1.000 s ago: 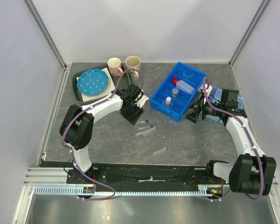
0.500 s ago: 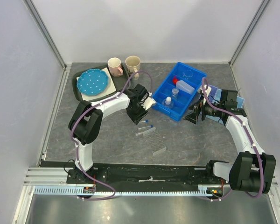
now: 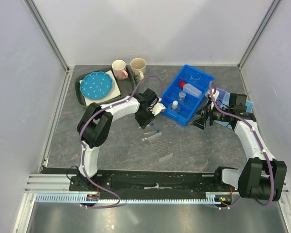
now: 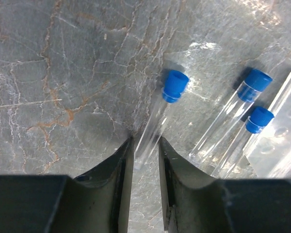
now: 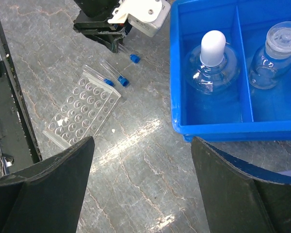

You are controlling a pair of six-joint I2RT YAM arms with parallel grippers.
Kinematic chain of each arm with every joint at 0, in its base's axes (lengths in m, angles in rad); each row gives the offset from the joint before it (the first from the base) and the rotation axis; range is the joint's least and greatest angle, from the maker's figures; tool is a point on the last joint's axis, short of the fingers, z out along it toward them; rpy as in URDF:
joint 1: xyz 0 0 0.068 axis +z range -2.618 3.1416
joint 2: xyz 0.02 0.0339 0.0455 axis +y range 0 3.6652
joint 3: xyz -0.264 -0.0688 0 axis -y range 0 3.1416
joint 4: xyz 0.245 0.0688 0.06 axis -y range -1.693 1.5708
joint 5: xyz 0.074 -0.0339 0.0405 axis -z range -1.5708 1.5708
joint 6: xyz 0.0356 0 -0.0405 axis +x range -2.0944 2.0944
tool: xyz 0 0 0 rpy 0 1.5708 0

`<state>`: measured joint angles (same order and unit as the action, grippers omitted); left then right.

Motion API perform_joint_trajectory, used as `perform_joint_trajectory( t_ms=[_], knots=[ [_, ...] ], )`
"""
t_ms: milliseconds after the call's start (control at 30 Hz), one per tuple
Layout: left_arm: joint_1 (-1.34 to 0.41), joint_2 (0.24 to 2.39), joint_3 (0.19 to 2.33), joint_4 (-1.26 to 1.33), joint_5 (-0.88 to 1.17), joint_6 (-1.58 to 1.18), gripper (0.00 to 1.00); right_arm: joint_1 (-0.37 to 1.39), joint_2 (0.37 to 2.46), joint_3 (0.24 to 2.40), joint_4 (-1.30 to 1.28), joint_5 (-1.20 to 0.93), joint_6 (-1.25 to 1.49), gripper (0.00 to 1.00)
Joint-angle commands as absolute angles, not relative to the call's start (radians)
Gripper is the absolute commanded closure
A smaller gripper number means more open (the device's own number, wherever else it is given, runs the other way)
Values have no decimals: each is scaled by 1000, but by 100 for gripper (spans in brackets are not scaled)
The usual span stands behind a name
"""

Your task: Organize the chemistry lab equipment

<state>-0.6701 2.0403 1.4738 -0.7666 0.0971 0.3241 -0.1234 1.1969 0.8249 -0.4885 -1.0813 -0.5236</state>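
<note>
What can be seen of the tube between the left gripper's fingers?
The tube is slim, clear, apparently plastic or glass, with a blue cap. It lies flat on the grey marbled table, cap pointing away from the left gripper. Its closed end sits between the fingers; contact is unclear.

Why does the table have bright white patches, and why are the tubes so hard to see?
Left wrist view: glare whitens the table beside the blue-capped tubes, whose clear glass nearly vanishes. Right wrist view: a bright streak crosses the table near the tube rack. Top view: even light, tubes tiny.
</note>
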Motion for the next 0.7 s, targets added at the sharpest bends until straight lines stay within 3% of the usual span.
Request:
perform_joint_trajectory(
  t_ms=[0,67,167,267,667],
  knots=[
    [-675,2056,1486,-730,51,341,70,-121,1195,845,-485,-1120,-561,12],
    [-675,2056,1476,-719,32,327,74,-121,1195,845,-486,-1118,-564,12],
    [-675,2054,1470,-698,3,304,90,-120,1195,845,-491,-1118,-568,12],
    [-673,2052,1460,-686,-55,281,98,-120,1192,845,-495,-1120,-572,12],
    [-658,1761,1270,-568,-25,126,98,-66,1206,874,-564,-1155,-626,12]
  ],
)
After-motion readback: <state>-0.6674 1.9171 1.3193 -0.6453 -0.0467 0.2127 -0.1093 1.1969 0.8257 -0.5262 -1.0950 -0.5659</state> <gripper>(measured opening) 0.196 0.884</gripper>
